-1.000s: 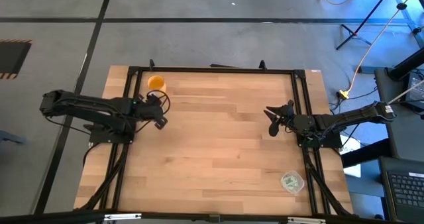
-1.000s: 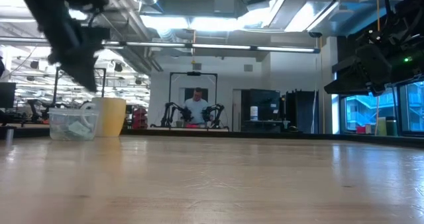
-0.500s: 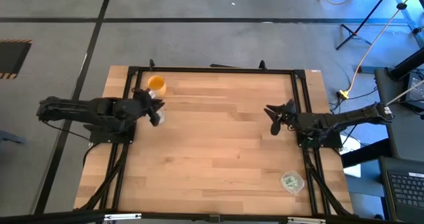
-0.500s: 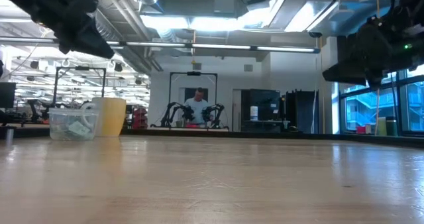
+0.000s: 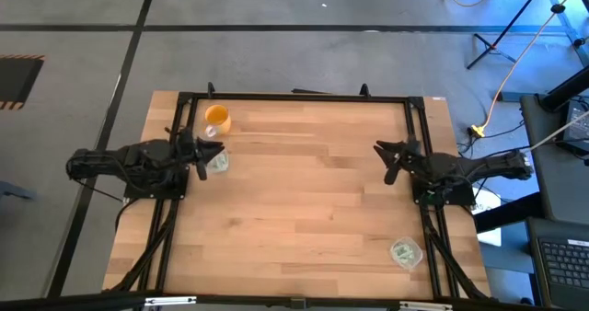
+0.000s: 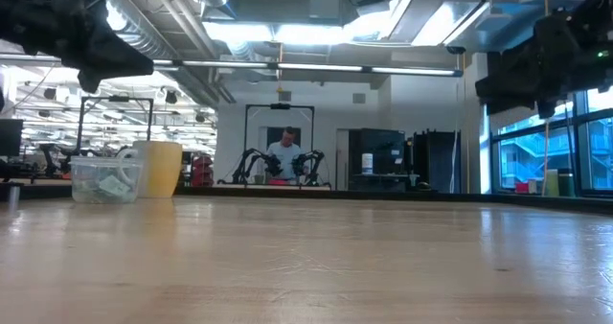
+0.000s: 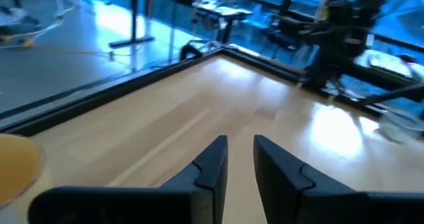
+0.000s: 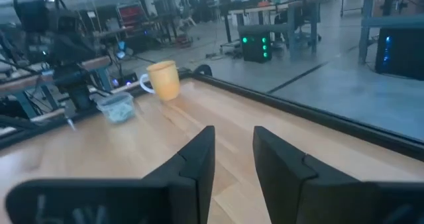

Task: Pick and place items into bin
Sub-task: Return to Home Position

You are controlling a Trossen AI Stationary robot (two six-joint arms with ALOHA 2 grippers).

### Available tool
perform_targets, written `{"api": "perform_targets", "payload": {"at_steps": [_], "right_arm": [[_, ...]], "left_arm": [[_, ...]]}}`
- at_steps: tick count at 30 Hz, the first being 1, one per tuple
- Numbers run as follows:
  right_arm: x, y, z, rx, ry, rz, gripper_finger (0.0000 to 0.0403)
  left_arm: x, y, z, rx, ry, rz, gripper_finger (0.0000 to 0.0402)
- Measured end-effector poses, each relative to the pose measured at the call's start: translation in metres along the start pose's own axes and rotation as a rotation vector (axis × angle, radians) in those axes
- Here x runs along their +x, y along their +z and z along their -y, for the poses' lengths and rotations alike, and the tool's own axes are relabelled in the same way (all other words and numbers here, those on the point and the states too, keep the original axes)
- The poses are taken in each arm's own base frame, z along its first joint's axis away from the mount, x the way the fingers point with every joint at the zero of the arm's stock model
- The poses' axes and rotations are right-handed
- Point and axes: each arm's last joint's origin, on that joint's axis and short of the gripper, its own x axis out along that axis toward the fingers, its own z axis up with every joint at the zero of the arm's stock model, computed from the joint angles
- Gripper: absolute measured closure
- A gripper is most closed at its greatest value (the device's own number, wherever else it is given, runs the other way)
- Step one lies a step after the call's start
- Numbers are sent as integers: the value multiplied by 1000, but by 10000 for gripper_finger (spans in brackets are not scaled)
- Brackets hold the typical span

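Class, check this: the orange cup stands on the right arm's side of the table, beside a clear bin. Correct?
No: the high view shows the orange cup on the left arm's side, beside a clear bin.

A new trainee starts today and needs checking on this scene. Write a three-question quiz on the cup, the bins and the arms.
1. True or false: the orange cup lies on its side.
2. Which arm is nearer the clear bin of green packets beside the cup? A. left arm B. right arm
3. Fill in: the left wrist view shows the left jaws slightly apart with ____ between them.
Key: 1 false, it stands upright; 2 A; 3 nothing.
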Motion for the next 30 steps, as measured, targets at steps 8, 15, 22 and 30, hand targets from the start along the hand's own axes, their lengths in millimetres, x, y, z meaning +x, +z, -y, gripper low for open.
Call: {"api": "perform_targets", "payload": {"at_steps": [8,15,22,30], "right_arm": [[-7,7,4,-3,-9,-34,297],[-7,4,6,-25,-35,-56,297],[-7,3,7,-9,-54,-58,297],[-7,2,7,-15,-54,-62,297]], "left_arm": [[6,-14,0,44,-88,46,336],[16,-31,-2,42,-91,54,334],[16,-31,0,58,-125,66,338],[17,-31,-2,152,-75,76,336]]}}
